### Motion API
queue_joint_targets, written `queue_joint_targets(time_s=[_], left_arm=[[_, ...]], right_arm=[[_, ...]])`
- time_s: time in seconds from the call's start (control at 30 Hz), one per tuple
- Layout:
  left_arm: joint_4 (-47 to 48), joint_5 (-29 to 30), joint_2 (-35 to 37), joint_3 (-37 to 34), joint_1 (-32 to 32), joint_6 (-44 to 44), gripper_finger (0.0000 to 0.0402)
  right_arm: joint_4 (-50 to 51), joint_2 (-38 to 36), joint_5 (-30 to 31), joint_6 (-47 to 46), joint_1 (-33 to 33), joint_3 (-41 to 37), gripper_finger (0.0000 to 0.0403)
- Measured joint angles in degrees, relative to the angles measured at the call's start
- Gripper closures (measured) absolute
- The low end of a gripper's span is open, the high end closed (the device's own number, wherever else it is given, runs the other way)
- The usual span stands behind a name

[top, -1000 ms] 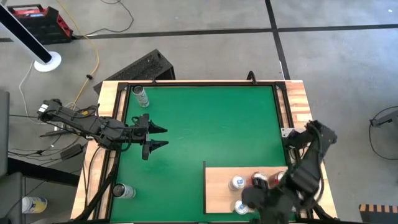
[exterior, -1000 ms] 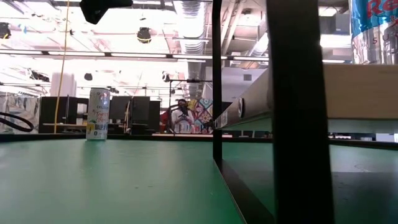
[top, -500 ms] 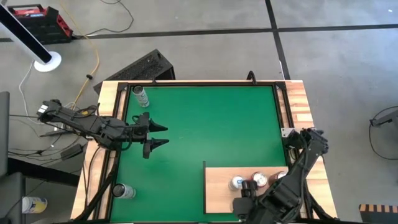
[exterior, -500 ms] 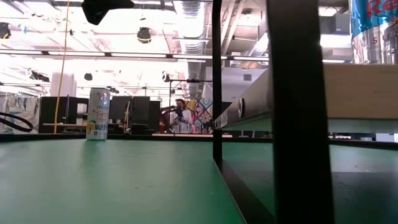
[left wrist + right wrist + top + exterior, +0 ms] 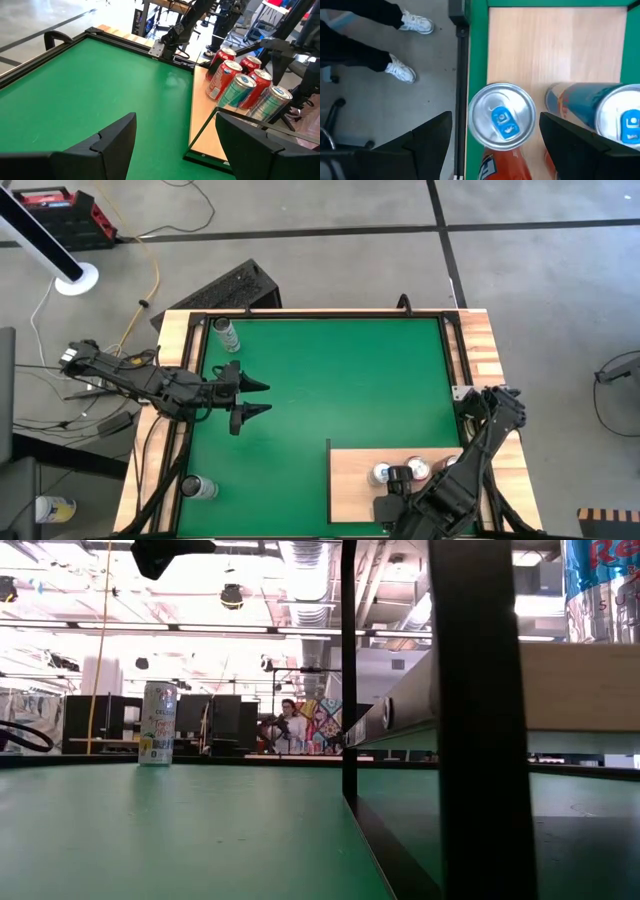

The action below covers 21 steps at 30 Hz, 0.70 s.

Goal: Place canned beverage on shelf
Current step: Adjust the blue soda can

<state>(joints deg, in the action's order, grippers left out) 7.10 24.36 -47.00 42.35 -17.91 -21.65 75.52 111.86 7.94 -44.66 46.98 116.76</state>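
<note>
A workshop-like lab: bare concrete floor (image 5: pixel 330 240), exposed ceiling ducts (image 5: pixel 300 565), trailing cables (image 5: pixel 150 275).

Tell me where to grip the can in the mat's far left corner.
Grip the can mid-body, coming level from the centre side of the mat: it stands upright close to the corner of the frame, so that side is free. The open left gripper is nearest.

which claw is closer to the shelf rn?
Right. The right claw hangs directly over the shelf, open around a standing can. The left claw waits open over the green mat, well away.
</note>
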Motion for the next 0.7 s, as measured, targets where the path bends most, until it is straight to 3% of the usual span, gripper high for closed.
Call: queue_joint_targets(time_s=[0.7], left_arm=[[0.96,0.04,0.00,0.00,0.01,0.03,0.0146]], right_arm=[[-1.34,-0.05,-0.94,-0.57,0.15,-3.17,0.0077]])
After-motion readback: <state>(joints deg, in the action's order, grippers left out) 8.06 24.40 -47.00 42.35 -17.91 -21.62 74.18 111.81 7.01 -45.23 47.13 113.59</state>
